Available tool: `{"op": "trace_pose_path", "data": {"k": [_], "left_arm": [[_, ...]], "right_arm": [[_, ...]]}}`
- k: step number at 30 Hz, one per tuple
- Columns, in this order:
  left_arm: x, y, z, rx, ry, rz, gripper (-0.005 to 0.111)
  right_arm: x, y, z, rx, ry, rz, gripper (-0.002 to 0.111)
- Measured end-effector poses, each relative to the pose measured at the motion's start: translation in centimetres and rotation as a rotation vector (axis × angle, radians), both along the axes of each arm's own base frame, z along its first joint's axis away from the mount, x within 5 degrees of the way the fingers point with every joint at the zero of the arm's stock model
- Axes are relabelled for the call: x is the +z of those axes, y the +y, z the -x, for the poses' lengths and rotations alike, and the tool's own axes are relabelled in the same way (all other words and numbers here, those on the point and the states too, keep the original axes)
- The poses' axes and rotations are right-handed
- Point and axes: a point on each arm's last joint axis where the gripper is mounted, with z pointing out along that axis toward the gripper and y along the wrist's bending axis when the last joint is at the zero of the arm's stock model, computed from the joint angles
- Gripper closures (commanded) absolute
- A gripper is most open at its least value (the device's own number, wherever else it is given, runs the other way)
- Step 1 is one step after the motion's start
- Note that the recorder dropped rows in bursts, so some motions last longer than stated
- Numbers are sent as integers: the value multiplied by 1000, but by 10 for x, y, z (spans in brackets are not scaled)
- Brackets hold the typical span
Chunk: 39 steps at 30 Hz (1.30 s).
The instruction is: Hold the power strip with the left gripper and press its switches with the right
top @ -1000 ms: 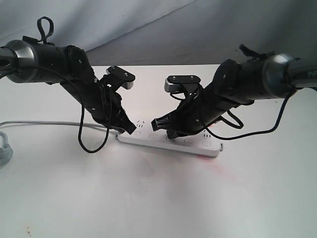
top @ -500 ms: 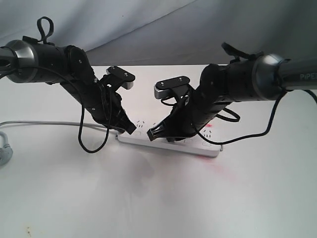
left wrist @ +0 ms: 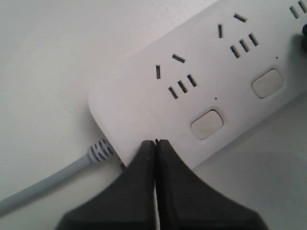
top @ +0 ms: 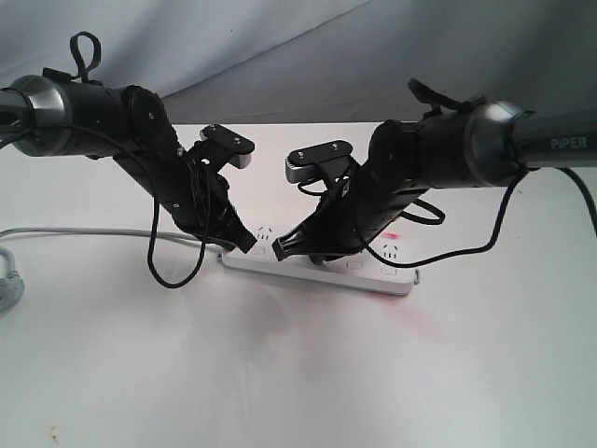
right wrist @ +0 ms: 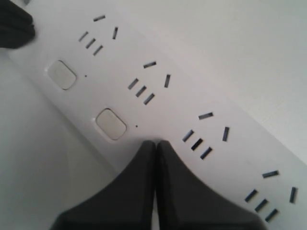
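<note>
The strip [top: 322,272], flat on the table [top: 280,373], is being pinned at the end bearing the cord [left wrist: 43,188] by the left gripper [top: 246,244], jaws closed and empty, seemingly so it cannot slide while the right gripper [top: 279,251], jaws likewise closed into 1 tip, is being held over the switches [right wrist: 111,123].

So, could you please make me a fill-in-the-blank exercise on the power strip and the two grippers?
1. The left gripper sits at the end of the power strip where the grey ____ comes out.
2. The fingers of the right gripper are ____, with no gap between them.
3. Each of the switches lies beside its own ____.
Missing words: cord; shut; socket.
</note>
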Motion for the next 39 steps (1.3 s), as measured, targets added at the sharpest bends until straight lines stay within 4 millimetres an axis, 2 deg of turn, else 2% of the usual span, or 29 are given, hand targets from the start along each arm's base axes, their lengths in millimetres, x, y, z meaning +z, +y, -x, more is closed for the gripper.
{"op": "trace_pose_path", "data": {"k": [7,12,15,19,22,25,28,32,34,39], "left_arm": [[0,0,0,-1,2,0,107],[0,0,0,-1,2,0,107],[0,0,0,-1,2,0,107],[0,0,0,2,3,0,107],[0,0,0,2,3,0,107],[4,0,1,5,0,6,107],[22,0,2,18,-33,27,107],[67,3,9,56,-111,84,107],[90,6,19,72,-151,112,107],[132,20,51,108,-217,161,107]], "right_arm": [[5,0,0,1,-11,-7,108],[25,-6,7,24,-38,-6,108],[52,-10,12,39,-67,-20,108],[101,-24,16,12,-150,-78,108],[121,-44,20,-36,-191,-87,108],[132,-69,27,-104,-207,-91,108],[140,-95,37,-162,-219,-91,108],[158,-129,55,-230,-264,-111,108],[170,-144,69,-258,-291,-126,108],[194,-169,110,-302,-347,-177,108]]}}
